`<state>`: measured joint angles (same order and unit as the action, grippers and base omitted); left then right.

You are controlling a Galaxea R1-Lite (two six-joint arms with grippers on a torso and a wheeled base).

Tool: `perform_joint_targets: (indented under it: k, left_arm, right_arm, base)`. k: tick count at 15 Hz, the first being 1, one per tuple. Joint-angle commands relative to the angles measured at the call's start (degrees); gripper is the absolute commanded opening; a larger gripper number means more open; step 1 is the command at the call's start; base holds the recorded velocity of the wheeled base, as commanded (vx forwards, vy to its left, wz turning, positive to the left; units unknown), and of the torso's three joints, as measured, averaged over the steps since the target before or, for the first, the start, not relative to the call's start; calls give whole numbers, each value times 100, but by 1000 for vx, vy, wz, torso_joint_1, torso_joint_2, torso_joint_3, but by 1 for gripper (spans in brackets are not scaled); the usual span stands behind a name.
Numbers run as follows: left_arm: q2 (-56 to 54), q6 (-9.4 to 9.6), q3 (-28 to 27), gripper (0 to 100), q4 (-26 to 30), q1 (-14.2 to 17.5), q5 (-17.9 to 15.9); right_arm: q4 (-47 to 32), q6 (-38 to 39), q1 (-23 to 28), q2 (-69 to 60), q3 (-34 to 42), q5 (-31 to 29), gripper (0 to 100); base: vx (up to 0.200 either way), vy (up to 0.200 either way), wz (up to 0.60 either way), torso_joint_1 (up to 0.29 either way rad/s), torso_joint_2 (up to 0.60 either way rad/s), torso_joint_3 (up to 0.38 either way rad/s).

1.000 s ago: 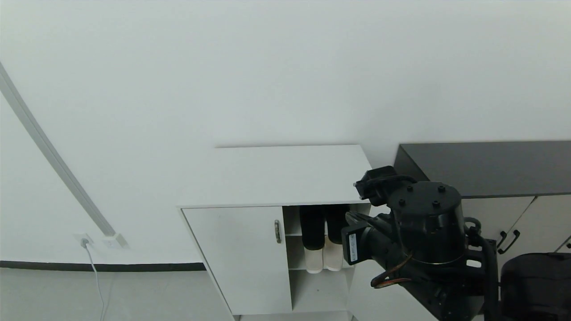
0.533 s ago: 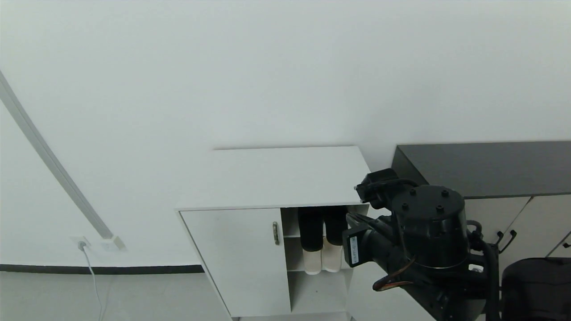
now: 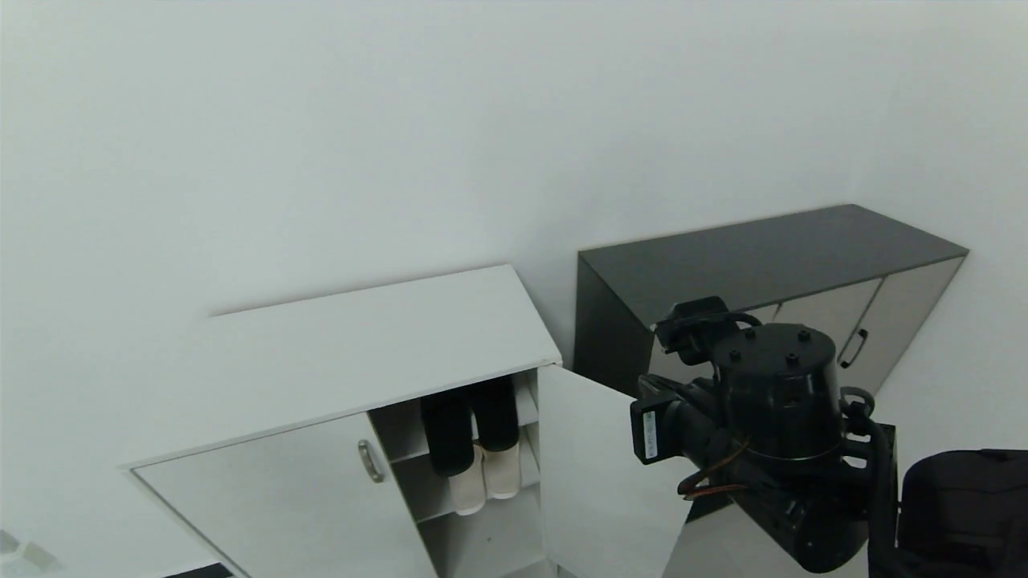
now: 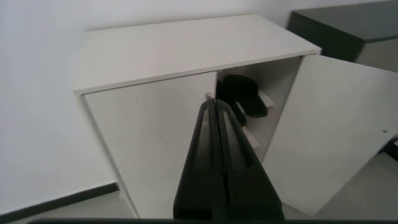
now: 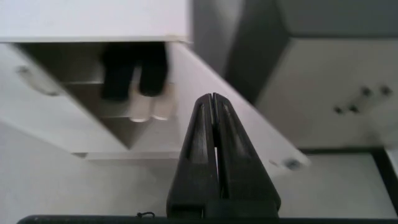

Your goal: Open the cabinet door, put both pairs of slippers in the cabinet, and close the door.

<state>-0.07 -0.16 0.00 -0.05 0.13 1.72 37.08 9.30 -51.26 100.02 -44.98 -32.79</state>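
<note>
View swung right: white cabinet (image 3: 361,337) beside dark sideboard (image 3: 763,257) against wall (image 3: 401,120).

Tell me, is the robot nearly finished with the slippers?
Nearly. The cabinet door stands open, and a black and white pair sits on a shelf inside. The left gripper and right gripper are shut and empty. Only closing the door is left.

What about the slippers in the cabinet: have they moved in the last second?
No. The slippers still stand just beside the handle of the closed door; only the camera turned, shifting the whole picture.
</note>
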Motion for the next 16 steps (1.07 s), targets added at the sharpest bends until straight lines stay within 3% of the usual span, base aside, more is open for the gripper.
perform_joint_targets:
  k: [1, 3, 11, 16]
  left_arm:
    - [7, -2, 0, 0, -4, 4, 4]
    - [7, -2, 0, 0, -4, 4, -5]
    - [7, -2, 0, 0, -4, 4, -5]
    - [7, 25, 0, 0, -4, 4, -22]
  right_arm:
    - [9, -25, 108, 105, -2, 1, 0]
    - [9, -25, 116, 140, -2, 1, 0]
    - [9, -51, 125, 202, -2, -8, 0]
    - [27, -165, 257, 457, 16, -17, 0]
  base:
    - [0, 0, 0, 0, 0, 0]
    - [0, 0, 0, 0, 0, 0]
    - [-200, 0, 0, -1, 2, 2]
    - [0, 0, 0, 0, 0, 0]
